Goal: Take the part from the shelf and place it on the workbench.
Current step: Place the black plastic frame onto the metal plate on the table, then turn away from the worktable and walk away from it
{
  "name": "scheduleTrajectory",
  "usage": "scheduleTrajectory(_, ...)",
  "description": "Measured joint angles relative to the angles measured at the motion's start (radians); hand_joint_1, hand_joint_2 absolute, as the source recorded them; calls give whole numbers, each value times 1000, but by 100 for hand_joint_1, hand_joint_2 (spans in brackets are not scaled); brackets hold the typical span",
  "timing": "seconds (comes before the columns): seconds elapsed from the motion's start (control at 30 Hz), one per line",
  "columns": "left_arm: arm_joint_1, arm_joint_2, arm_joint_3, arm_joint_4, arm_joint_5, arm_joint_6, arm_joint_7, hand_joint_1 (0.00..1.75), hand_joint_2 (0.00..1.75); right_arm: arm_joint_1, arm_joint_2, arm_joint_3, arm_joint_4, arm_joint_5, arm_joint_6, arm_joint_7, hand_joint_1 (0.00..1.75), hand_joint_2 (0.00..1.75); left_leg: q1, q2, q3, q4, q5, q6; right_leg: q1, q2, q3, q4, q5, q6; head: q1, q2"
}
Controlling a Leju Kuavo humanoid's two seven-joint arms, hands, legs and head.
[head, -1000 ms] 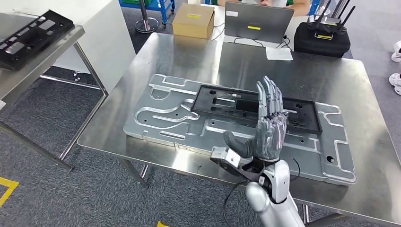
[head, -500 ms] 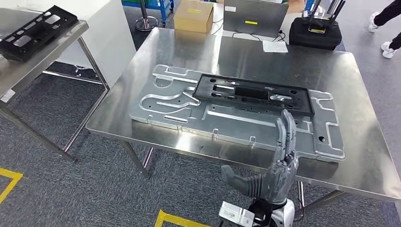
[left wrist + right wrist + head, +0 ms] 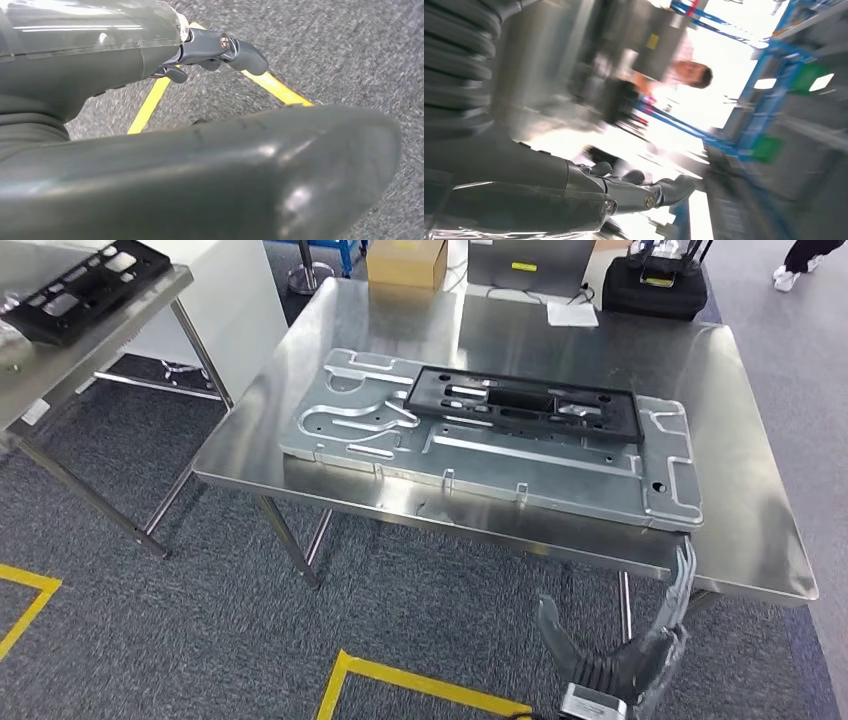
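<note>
Placing looks done: black part point(image 3: 522, 403) lying on grey plate point(image 3: 480, 455) atop workbench point(image 3: 740, 490). Right hand point(image 3: 640, 655) below workbench edge, fingers spread, empty. Left hand point(image 3: 220, 50) probably empty. Next: step clear.

**Colours on the Shop Floor**

The black part point(image 3: 521, 404) lies on a pale silver stamped plate point(image 3: 560, 475), itself on the mirror-bright steel workbench point(image 3: 740, 530). Far left, another black part point(image 3: 85, 288) sits on the steel shelf point(image 3: 60, 360). The speckled grey carpet point(image 3: 200, 640) carries yellow tape lines point(image 3: 420, 680). A tan box point(image 3: 405, 262) stands far off. The right hand point(image 3: 640, 655) is dark grey.
</note>
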Motion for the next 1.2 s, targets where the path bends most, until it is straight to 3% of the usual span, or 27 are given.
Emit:
scheduleTrajectory(0.03, 2, -1, 4, 0, 4, 1, -1, 0, 0, 18, -1, -3, 2, -42, 1, -5, 0, 44, 1, -1, -10, 26, -35, -5, -2, -2, -11, -2, 12, -7, -2, 0)
scheduleTrajectory(0.07, 3, -1, 7, 0, 7, 2, -2, 0, 0, 35, -1, -8, 5, -73, 7, -10, 0, 0, 4, -2, -23, 71, -87, -10, -4, -4, -25, -2, 24, -13, -4, 0)
scheduleTrajectory(0.13, 4, -3, 11, 0, 11, 2, -5, 0, 0, 62, -2, -23, 11, -110, 30, -20, 0, 0, 8, -2, -49, 200, -193, -19, -3, -5, -56, 0, 48, -17, -8, 0)
scheduleTrajectory(0.17, 4, -4, 13, 0, 12, 2, -6, 0, 0, 72, -1, -33, 14, -122, 51, -22, 0, 0, 10, -2, -53, 254, -213, -23, -2, -7, -73, 3, 59, -16, -8, 0)
scheduleTrajectory(0.2, 4, -4, 15, 0, 13, 2, -7, 0, 0, 80, 0, -44, 18, -135, 79, -25, 0, 0, 11, -2, -42, 282, -205, -26, -2, -9, -91, 7, 70, -15, -8, 0)
scheduleTrajectory(0.23, 3, -4, 19, 0, 14, 2, -8, 0, 0, 89, 4, -60, 23, -147, 115, -28, 0, 0, 12, -1, -16, 276, -178, -27, -2, -13, -109, 12, 79, -13, -8, 0)
scheduleTrajectory(0.3, 1, -5, 24, 0, 18, 2, -8, 0, 0, 108, 16, -100, 37, -156, 175, -26, 0, 0, 12, 9, 83, 168, -129, -23, -1, -21, -140, 25, 94, -8, -8, 0)
scheduleTrajectory(0.37, -3, -4, 26, 0, 19, 2, -8, 0, 0, 120, 27, -145, 55, -139, 186, -7, 0, 0, 5, 24, 189, 17, -146, -11, -1, -33, -154, 33, 106, 2, -8, 0)
scheduleTrajectory(0.4, -5, -4, 26, 0, 19, 2, -8, 0, 0, 123, 30, -165, 67, -128, 178, 6, 0, 0, 0, 28, 216, -30, -161, -4, -1, -40, -156, 33, 113, 8, -8, 0)
scheduleTrajectory(0.43, -5, -4, 26, 0, 17, 2, -8, 0, 0, 124, 33, -183, 80, -121, 168, 19, 0, 0, -4, 25, 223, -52, -164, 3, -2, -48, -156, 32, 121, 15, -7, 0)
scheduleTrajectory(0.5, -4, -5, 26, 0, 14, 2, -7, 0, 0, 124, 36, -215, 108, -115, 155, 41, 0, 0, -2, 16, 209, -59, -145, 21, -5, -46, -160, 37, 115, 28, -7, 0)
scheduleTrajectory(0.53, -3, -5, 26, 0, 12, 2, -6, 0, 0, 124, 38, -233, 124, -113, 151, 51, 0, 0, 0, 14, 200, -62, -134, 31, -6, -34, -168, 57, 88, 33, -6, 0)
scheduleTrajectory(0.63, -2, -5, 26, 0, 8, 4, -7, 0, 0, 124, 38, -287, 173, -69, 130, 76, 0, 0, -2, 5, 159, -59, -103, 48, -8, -1, -212, 216, -52, 40, -5, 0)
scheduleTrajectory(0.67, -2, -5, 26, 0, 4, 6, -7, 0, 0, 123, 38, -306, 192, -34, 123, 79, 0, 0, -3, -1, 143, -56, -94, 49, -8, 1, -222, 273, -73, 41, -5, 0)
scheduleTrajectory(0.7, -1, -5, 26, 0, 1, 9, -8, 0, 0, 120, 38, -328, 214, 7, 119, 76, 0, 0, -3, -7, 127, -52, -85, 48, -8, 2, -221, 307, -69, 41, -5, 0)
scheduleTrajectory(0.73, -1, -5, 26, 0, -3, 11, -8, 0, 0, 117, 38, -355, 242, 50, 116, 69, 0, 0, -2, -15, 112, -48, -77, 46, -9, 3, -204, 308, -44, 42, -5, 0)
scheduleTrajectory(0.8, 0, -5, 26, 0, -9, 13, -8, 0, 0, 103, 38, -417, 307, 113, 111, 50, 0, 0, 0, -31, 85, -34, -65, 38, -12, 17, -120, 207, 12, 41, -5, 0)
scheduleTrajectory(0.87, -1, -5, 26, 0, -11, 15, -11, 0, 0, 78, 38, -489, 390, 153, 105, 35, 0, 0, -1, -47, 65, -17, -56, 28, -14, 46, -29, 69, 8, 36, -5, 0)
scheduleTrajectory(0.9, -2, -5, 25, 0, -12, 17, -14, 0, 0, 61, 39, -524, 433, 167, 101, 30, 0, 0, -2, -54, 57, -11, -51, 22, -14, 55, -6, 27, -7, 32, -5, 0)
scheduleTrajectory(0.97, 0, -5, 24, 0, -20, 25, -23, 0, 0, 22, 40, -605, 541, 208, 89, 27, 0, 0, -2, -65, 47, -7, -40, 10, -13, 48, 0, 6, -16, 22, -5, 0)
scheduleTrajectory(1.03, 4, -8, 22, 0, -34, 35, -29, 0, 0, -22, 42, -695, 661, 254, 72, 33, 0, 0, 1, -55, 32, 18, -60, 0, -15, 30, -6, 3, -6, 5, -7, 0)
scheduleTrajectory(1.13, 5, -15, 16, 0, -43, 43, -30, 0, 0, -79, 45, -835, 829, 294, 71, 49, 0, 0, 6, -23, -31, 185, -169, -15, -14, -3, -19, 2, 6, -8, -13, 0)
scheduleTrajectory(1.17, 6, -17, 15, 0, -43, 44, -28, 0, 0, -97, 45, -879, 881, 294, 84, 57, 0, 0, 8, -18, -51, 245, -196, -19, -13, -15, -24, 3, 9, -9, -13, 0)
scheduleTrajectory(1.2, 7, -18, 14, 0, -43, 45, -25, 0, 0, -118, 45, -926, 934, 286, 105, 67, 0, 0, 9, -16, -56, 278, -203, -21, -12, -25, -28, 4, 11, -8, -13, 0)
